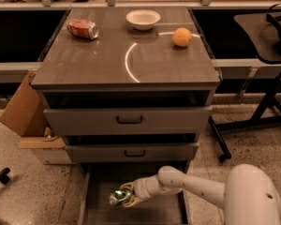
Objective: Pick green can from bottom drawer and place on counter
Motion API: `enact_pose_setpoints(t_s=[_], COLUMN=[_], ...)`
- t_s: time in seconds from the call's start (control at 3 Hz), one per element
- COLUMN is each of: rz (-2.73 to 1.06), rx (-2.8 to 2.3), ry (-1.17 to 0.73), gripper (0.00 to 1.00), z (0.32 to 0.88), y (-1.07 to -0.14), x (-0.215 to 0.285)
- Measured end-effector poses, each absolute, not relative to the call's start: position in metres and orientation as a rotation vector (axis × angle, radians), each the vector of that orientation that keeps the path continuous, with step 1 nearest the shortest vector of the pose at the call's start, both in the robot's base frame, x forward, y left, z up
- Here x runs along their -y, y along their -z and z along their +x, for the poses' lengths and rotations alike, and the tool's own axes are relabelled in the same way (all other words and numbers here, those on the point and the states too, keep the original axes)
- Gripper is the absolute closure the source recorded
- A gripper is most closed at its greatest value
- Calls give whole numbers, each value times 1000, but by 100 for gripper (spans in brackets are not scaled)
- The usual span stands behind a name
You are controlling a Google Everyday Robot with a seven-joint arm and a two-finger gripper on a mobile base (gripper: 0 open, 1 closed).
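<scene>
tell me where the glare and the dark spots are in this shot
Camera view: a bright curved glare arc streaks the counter; the bottom drawer lies in shadow, where the gripper sits at the green can, whose metal catches a small highlight.

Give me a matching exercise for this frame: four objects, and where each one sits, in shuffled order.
Objects: 1 green can; 2 red soda can; 3 white bowl; 4 orange.
Places: A counter, rear middle; B bottom drawer, in the end effector's grip; C counter, rear right; D counter, rear left, lying on its side.
Pairs: 1-B; 2-D; 3-A; 4-C.
</scene>
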State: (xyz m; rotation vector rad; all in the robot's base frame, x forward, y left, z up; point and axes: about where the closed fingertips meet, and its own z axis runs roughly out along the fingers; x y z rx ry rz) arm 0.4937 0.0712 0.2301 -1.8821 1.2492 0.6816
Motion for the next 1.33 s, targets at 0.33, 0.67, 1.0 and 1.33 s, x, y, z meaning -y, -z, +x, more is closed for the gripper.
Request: enact_pose_setpoints(t_s=[0.33,0.67,1.0,1.33], rz=[-1880,-1884,-1895,-1895], rx=[-1198,-1140,-1126,-1126], ry=[-673,-674,-667,-668], gripper=[100,100,100,100], z=[492,478,476,476], y=[-268,-332,-346,-346], x=[-38,-13,-7,-8])
